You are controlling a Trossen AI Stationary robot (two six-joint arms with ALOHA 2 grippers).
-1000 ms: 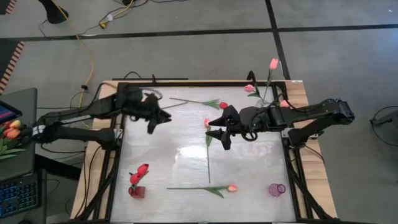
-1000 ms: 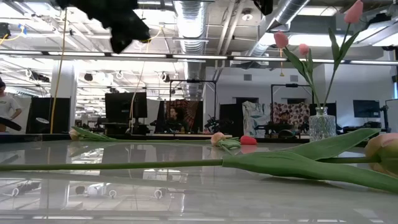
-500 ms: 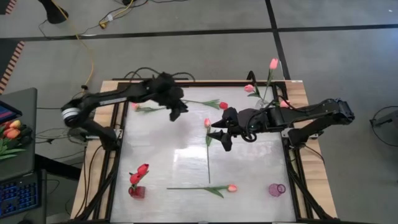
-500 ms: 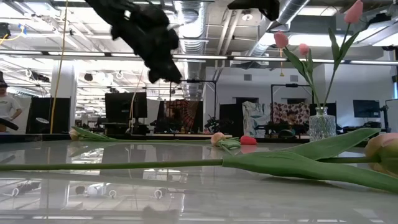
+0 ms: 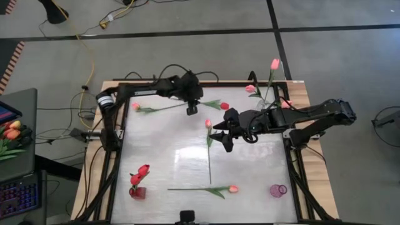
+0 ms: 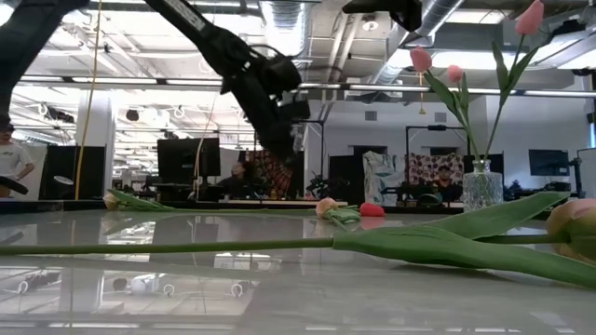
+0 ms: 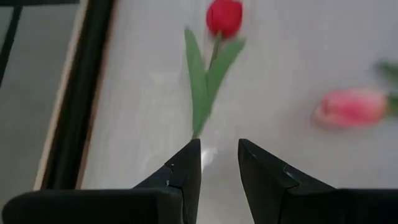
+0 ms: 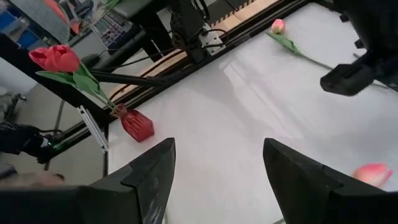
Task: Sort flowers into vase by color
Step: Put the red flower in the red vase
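Four tulips lie loose on my table, and I have gone to the red tulip [image 5: 224, 105] at twelve o'clock because its colour belongs in the red vase [image 5: 137, 192] at seven. My left gripper [image 5: 192, 109] hangs over its stem, fingers set narrow with nothing between them, a gap suited to so thin a stem. My right gripper [image 5: 222, 132] waits spread wide and empty near the middle, just beside the pink tulip [image 5: 208, 124] stretching toward six. The left wrist view shows what the high view cannot: my fingertips [image 7: 186, 163] are by the base of the leaves with the red head straight ahead. The low view shows the clear vase [image 6: 480, 186] holding pink blooms upright at two o'clock.
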